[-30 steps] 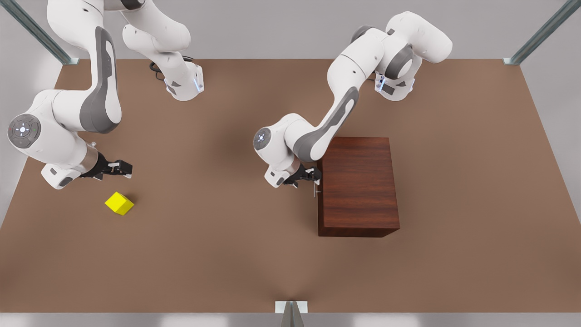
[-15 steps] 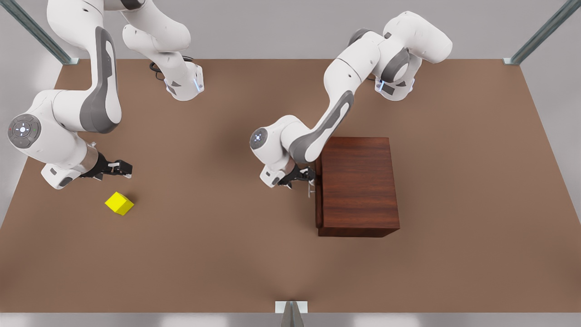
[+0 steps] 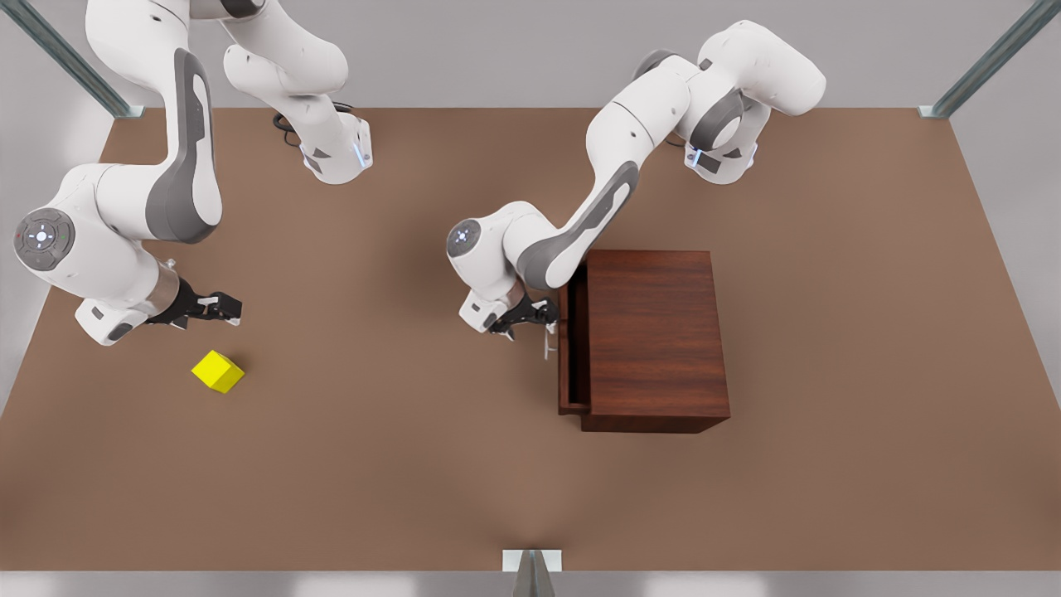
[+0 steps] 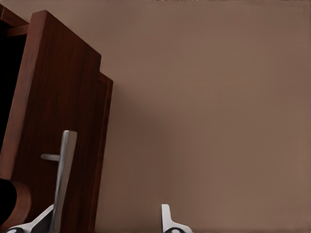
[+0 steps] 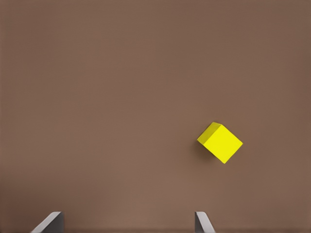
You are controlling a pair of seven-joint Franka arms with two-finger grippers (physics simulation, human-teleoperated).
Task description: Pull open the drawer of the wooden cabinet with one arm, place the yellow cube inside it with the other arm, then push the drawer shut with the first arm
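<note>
The wooden cabinet (image 3: pixel 655 332) stands right of centre in the front view. Its drawer (image 3: pixel 564 365) sticks out a short way toward the front view's left. My left gripper (image 3: pixel 537 318) is at the drawer's silver bar handle (image 3: pixel 547 344), open. In the left wrist view the handle (image 4: pixel 65 170) lies against the inner side of one finger (image 4: pixel 46 219) of the left gripper (image 4: pixel 109 221), in front of the drawer front (image 4: pixel 63 87). The yellow cube (image 3: pixel 218 371) lies on the table at the front view's left. My right gripper (image 3: pixel 224 308) hovers open just behind it, holding nothing; the right wrist view shows the cube (image 5: pixel 220 142) ahead of the right gripper (image 5: pixel 129 222).
The brown table (image 3: pixel 398 464) stretches between the cube and the cabinet. Both arm bases (image 3: pixel 336 157) (image 3: pixel 721 162) stand at the far edge. Metal frame posts (image 3: pixel 530 568) mark the corners and the near edge.
The left gripper has moved toward the front view's left with the handle, and the drawer has slid out of the cabinet by a short stretch. The right arm and the cube have stayed still.
</note>
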